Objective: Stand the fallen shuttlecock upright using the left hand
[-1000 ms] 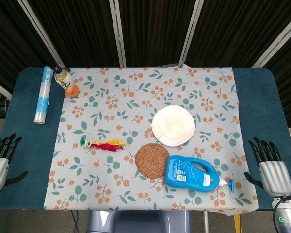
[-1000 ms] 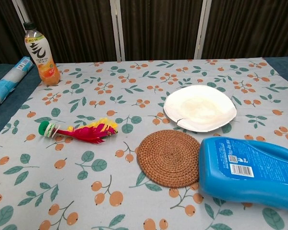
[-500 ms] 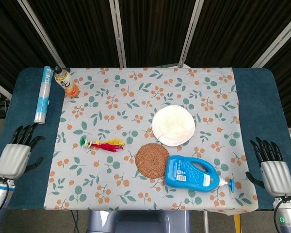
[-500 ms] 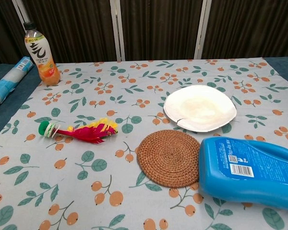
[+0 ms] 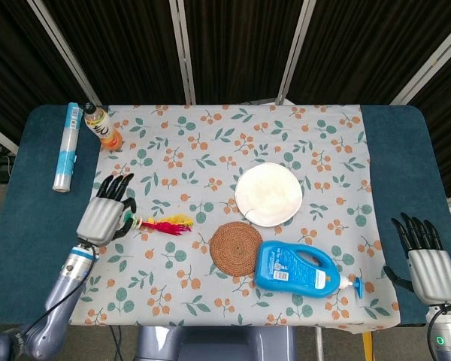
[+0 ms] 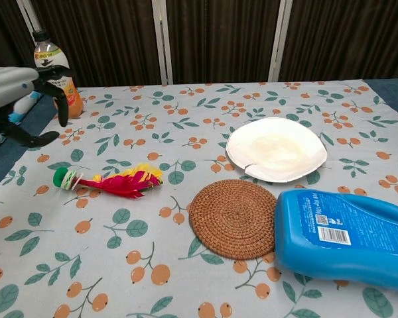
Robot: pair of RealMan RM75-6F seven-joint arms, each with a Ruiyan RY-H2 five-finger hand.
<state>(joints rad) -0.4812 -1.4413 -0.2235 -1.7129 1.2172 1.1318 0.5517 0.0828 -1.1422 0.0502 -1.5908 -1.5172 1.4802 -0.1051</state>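
Note:
The shuttlecock [image 5: 159,223] [image 6: 109,181] lies on its side on the floral cloth, green base to the left and red and yellow feathers to the right. My left hand [image 5: 105,211] [image 6: 20,93] hovers just left of and above its base, fingers spread and holding nothing. In the chest view the hand is raised above the cloth, apart from the shuttlecock. My right hand [image 5: 427,263] rests open at the table's right edge, far from it.
An orange drink bottle [image 5: 103,128] [image 6: 56,73] stands and a blue rolled tube [image 5: 65,147] lies at the far left. A white plate [image 5: 267,194] [image 6: 276,148], a woven coaster [image 5: 235,247] [image 6: 235,217] and a fallen blue detergent bottle [image 5: 298,270] [image 6: 348,238] lie to the right.
My left hand has swung in from the table's left edge toward the shuttlecock's base and now shows in the chest view. The shuttlecock and right hand have not moved.

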